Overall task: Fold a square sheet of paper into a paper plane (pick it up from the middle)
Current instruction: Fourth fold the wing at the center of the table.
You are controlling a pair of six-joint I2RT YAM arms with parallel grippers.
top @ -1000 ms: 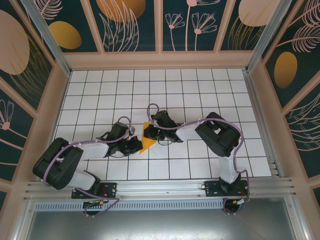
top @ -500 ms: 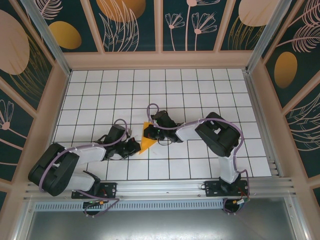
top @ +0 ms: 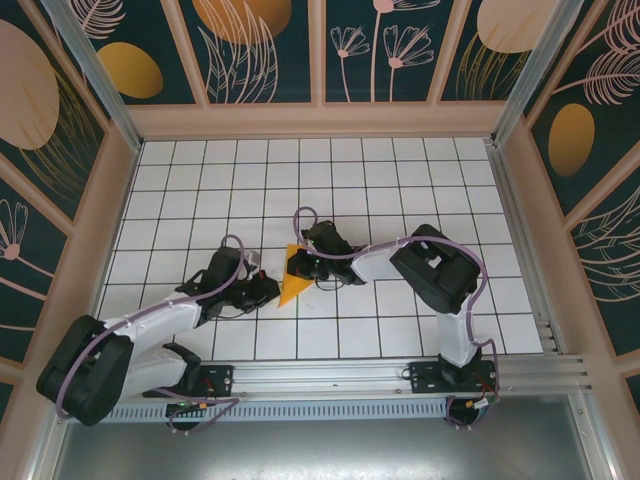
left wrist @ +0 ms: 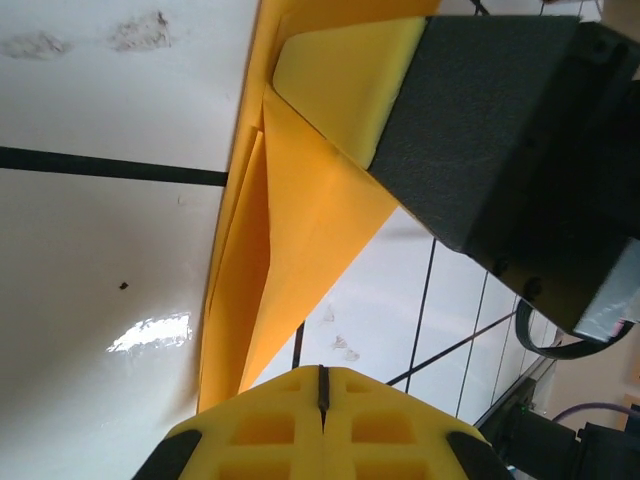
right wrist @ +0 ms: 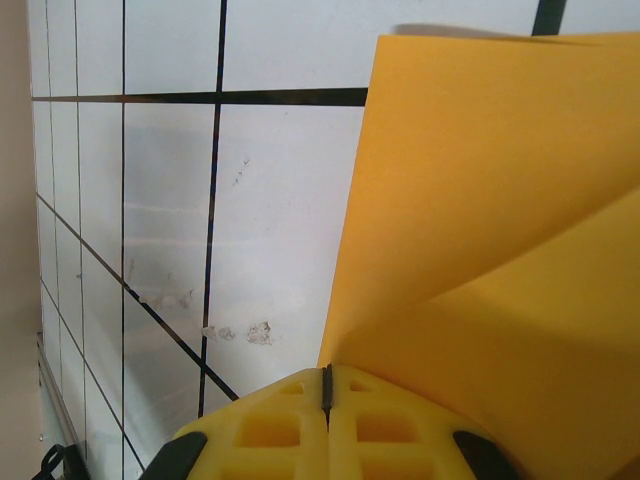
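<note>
The square sheet of paper, orange-yellow, lies folded into a narrow pointed paper plane near the middle of the white grid table. In the left wrist view the paper plane shows layered flaps and a crease. My right gripper is shut, and its yellow fingers rest on the paper's upper end, with nothing seen between them. My left gripper is also shut and sits just left of the paper's lower edge; its fingertips stand beside the flap.
Tan wooden walls with dark leaf-pattern panels ring the table. An aluminium rail runs along the near edge by both arm bases. The right arm's elbow sits right of the paper.
The left arm's elbow has swung down and to the left, stretching the arm out. Its gripper stays beside the paper. The right gripper and the paper have hardly moved.
</note>
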